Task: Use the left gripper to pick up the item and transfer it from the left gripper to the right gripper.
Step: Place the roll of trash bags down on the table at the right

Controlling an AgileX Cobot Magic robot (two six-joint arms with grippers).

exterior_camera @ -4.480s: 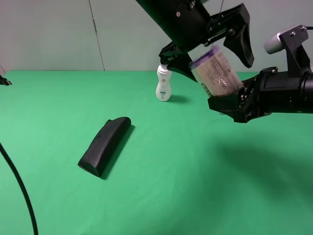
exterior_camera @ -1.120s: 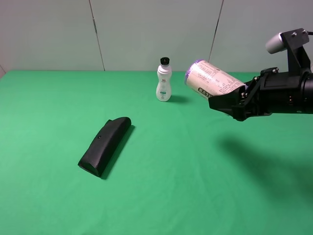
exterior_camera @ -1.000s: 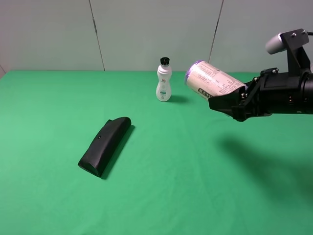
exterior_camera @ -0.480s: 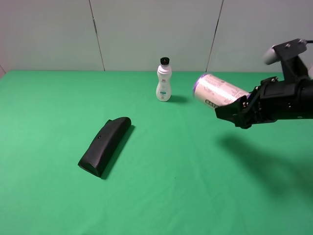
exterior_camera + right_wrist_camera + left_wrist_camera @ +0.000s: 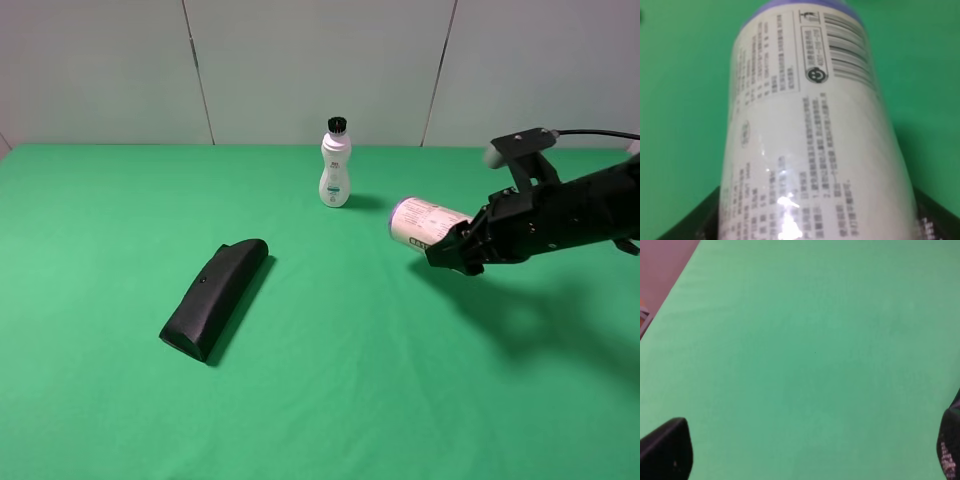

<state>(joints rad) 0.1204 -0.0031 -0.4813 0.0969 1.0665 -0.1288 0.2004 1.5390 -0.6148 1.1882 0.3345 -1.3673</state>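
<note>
Green surface: we see soft green cloth across all three views. It meets a pale wall at the back.

Our item: we see it on the right side of the high view, just right of the middle. It lies tipped over, almost flat, with one purple end facing left. It sits low over the surface with a dark shadow beside it. We cannot tell if it touches the cloth.

Our right gripper: it reaches in from the right. Its fingers pinch the back half of the item, so that half is hidden from us in the high view.

Right wrist view: the item fills almost the whole picture. We see a cream label, a bar code and tiny print too small for us to read. Only dark bits of the fingers peek out at the two low corners.

Our left gripper: we see it in its own wrist view. Just two black fingers show at the corners, cut off by the edge. They are spread far apart, with green cloth showing between them.

Other things: a white bottle with a black cap stands upright at the back, near the item but apart from it. A long black case lies well apart on the left.

Hard to see: the grey part on top of the right gripper looks blurry to us.
</note>
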